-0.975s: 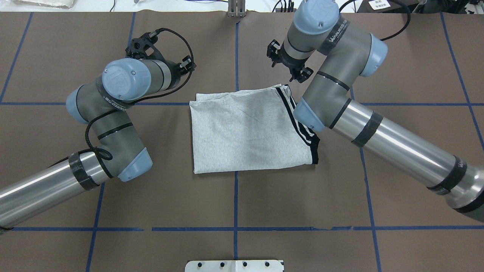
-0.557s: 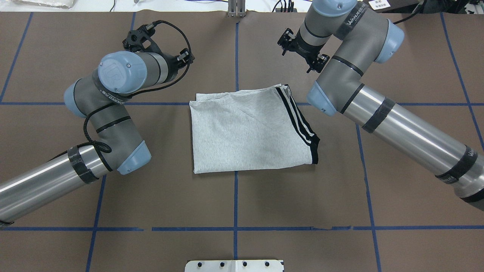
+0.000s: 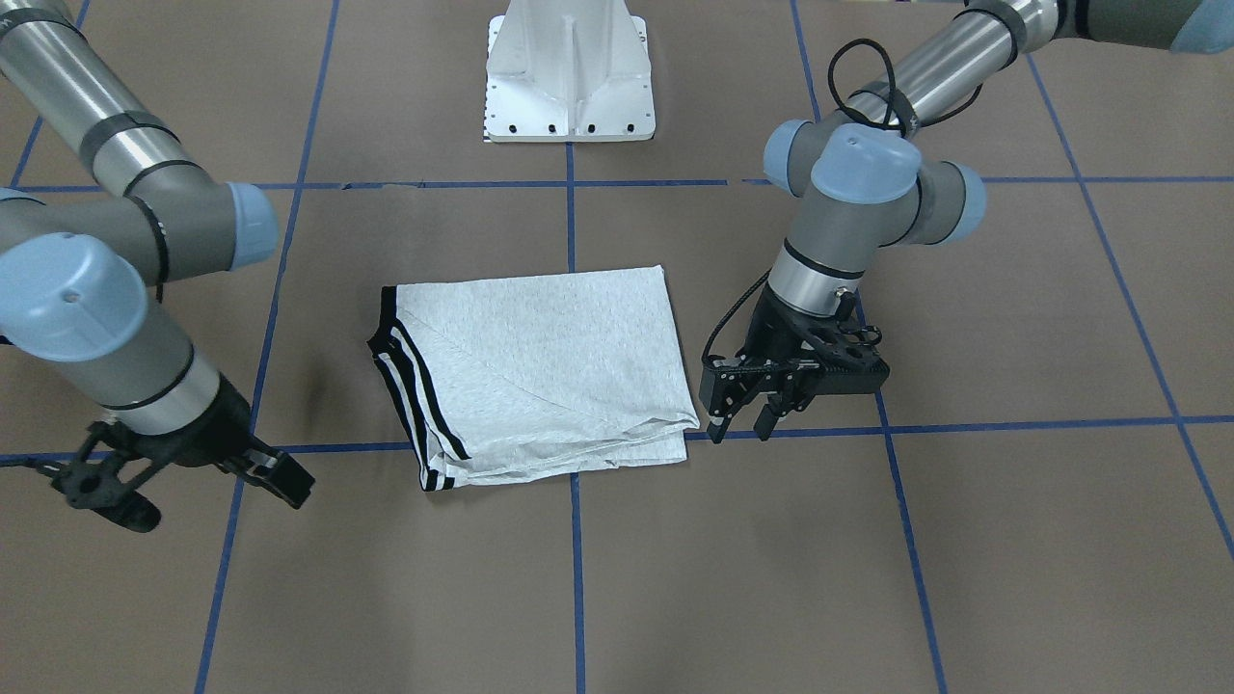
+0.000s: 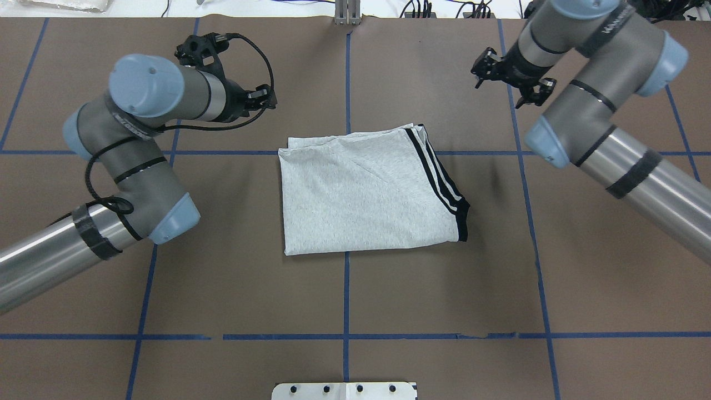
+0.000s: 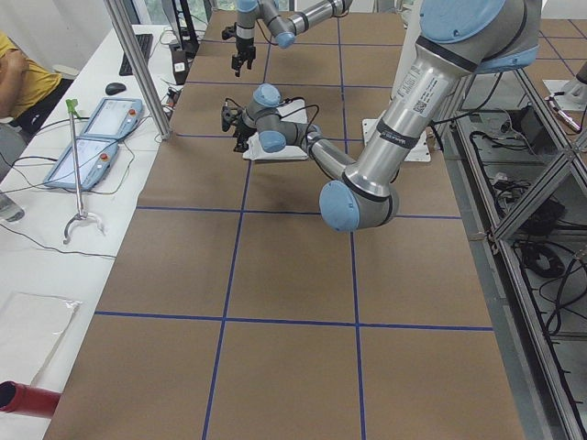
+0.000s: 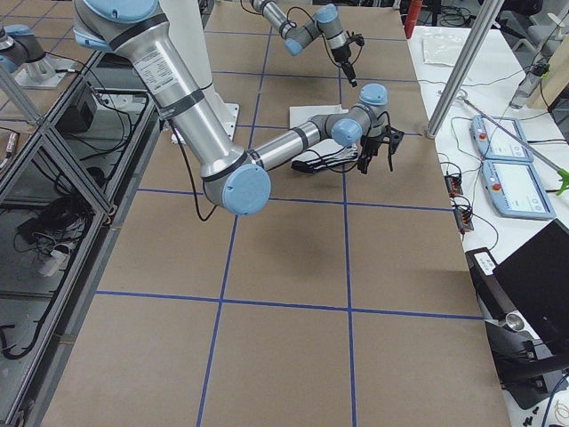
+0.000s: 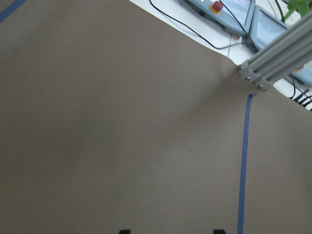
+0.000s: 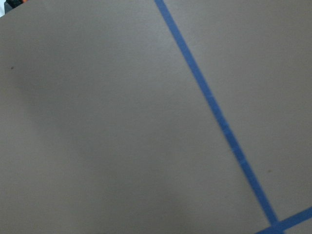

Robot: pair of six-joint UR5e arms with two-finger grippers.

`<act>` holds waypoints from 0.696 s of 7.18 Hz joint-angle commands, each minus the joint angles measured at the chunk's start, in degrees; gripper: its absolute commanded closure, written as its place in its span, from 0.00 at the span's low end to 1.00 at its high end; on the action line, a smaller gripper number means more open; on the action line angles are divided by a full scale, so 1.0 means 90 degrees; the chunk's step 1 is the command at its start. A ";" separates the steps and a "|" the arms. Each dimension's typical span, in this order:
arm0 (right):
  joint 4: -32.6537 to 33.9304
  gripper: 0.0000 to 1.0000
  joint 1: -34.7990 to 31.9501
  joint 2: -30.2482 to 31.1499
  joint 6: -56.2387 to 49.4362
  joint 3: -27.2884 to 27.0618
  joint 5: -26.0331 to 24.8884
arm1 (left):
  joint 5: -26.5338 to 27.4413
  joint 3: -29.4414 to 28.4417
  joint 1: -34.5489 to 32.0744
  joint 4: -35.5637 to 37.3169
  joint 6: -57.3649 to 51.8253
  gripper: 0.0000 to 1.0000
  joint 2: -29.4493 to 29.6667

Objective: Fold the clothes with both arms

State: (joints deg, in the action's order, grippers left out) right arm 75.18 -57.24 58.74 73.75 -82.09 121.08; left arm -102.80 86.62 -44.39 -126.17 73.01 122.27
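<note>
One folded T-shirt lies flat at the centre of the table, an oblong of heather-grey knit. In your overhead view its long axis runs 9 to 3 o'clock, with the black stripes along the 3 o'clock edge. The left gripper hangs at 10 o'clock, near a corner, fingers spread and empty. The right gripper hangs at 2 o'clock, well apart; it stands fully open. Blue tape lines grid the brown paper.
</note>
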 commanded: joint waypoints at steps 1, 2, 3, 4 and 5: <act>0.0045 0.00 -0.0881 0.1086 -0.1867 -0.0467 0.0617 | -0.1471 0.1004 -0.0787 0.0014 -0.1806 0.33 -0.1167; 0.0084 0.00 -0.1466 0.1497 -0.3007 -0.0420 0.0986 | -0.1807 0.1339 -0.1148 0.0014 -0.2451 0.22 -0.1686; 0.0113 0.00 -0.1964 0.1926 -0.4237 -0.0304 0.1125 | -0.2207 0.1526 -0.1461 0.0014 -0.2980 0.00 -0.2010; 0.0577 0.00 -0.2424 0.2017 -0.5467 -0.0090 0.1126 | -0.2626 0.1624 -0.1967 0.0053 -0.3671 0.00 -0.2381; 0.1152 0.00 -0.2815 0.2038 -0.6620 0.0018 0.1088 | -0.2795 0.1819 -0.2494 0.0344 -0.4452 0.00 -0.2829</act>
State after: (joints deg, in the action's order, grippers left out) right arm 80.15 -77.71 75.99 27.64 -83.42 130.81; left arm -124.95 101.00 -61.25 -125.18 41.19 101.57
